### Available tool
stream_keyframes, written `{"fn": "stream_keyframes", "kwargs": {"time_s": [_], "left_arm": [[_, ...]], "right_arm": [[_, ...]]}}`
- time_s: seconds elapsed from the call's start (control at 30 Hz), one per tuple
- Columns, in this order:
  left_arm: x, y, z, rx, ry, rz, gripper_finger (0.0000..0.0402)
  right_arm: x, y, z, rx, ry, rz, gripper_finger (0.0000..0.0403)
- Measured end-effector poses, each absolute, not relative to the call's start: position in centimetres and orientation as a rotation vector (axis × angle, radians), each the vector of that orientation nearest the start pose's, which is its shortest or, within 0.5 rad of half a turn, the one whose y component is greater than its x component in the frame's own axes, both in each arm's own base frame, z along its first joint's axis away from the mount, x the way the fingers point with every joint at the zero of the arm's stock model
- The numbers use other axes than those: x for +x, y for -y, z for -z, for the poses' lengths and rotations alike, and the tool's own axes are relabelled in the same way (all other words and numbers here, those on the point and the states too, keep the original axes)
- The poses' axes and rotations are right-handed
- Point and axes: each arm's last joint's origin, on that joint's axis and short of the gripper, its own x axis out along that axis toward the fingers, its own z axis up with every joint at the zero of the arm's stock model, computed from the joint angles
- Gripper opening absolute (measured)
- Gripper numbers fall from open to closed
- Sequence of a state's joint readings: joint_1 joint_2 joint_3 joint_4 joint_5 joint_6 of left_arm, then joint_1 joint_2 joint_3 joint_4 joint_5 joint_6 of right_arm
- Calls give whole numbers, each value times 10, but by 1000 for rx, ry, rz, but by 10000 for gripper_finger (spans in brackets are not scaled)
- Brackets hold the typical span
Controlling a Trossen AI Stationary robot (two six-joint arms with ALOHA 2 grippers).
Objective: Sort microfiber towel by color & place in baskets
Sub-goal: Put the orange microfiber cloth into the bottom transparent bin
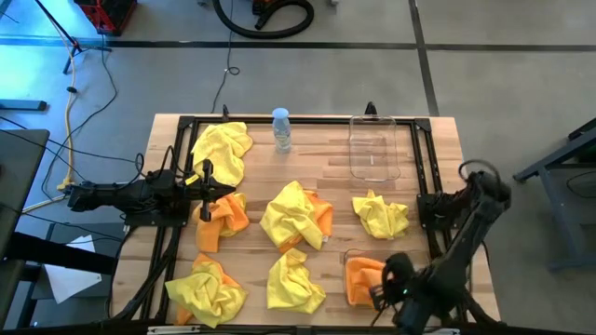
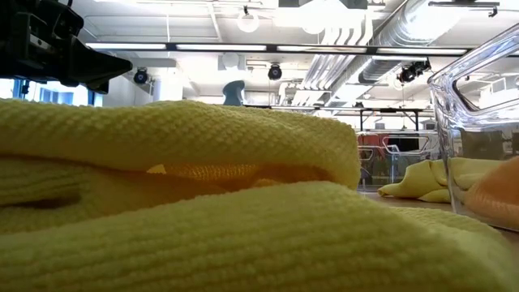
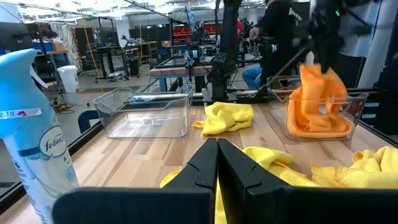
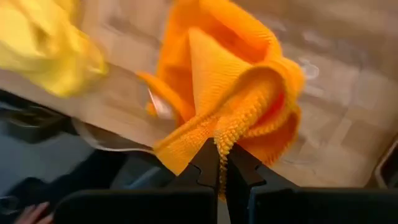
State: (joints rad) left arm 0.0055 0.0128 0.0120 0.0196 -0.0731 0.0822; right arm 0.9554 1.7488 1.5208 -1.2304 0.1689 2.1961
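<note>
Hanging pinched in the right hand (image 4: 219, 163) over the near right basket (image 1: 352, 253): an orange towel (image 4: 236, 93), fingers clamped together on one fold of it. Risking a spill here: only a thin edge being gripped, so possibly slipping early, or draping over the clear rim and ending half outside on release. Also risking a drag-out if terry loops are catching on the fingers during lifting away.

Lying loose across the table (image 1: 438, 167): yellow towels (image 1: 293, 216), some over orange ones, with the far basket (image 1: 374, 146) sitting empty at the far right. Waiting at the left, above a yellow and orange pile: the left hand (image 3: 217, 163), fingers pressed together on nothing.

Showing the pinch itself only in the right wrist view; showing the whole layout only from above; showing the towel dangling into the basket only from the left wrist, plus a spray bottle (image 3: 31, 137) far from it
</note>
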Motion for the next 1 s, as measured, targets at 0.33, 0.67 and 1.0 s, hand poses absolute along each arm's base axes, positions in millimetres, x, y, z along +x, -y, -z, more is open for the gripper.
{"fn": "stream_keyframes", "kwargs": {"time_s": [0.33,0.67,1.0], "left_arm": [[98,-3,-169,81,16,-80,0],[98,-3,-168,82,15,-79,0],[98,-3,-168,81,15,-79,0]], "right_arm": [[226,-269,-227,963,-1163,977,0],[257,-252,-208,835,-1216,941,1],[260,-250,-205,838,-1252,915,88]]}}
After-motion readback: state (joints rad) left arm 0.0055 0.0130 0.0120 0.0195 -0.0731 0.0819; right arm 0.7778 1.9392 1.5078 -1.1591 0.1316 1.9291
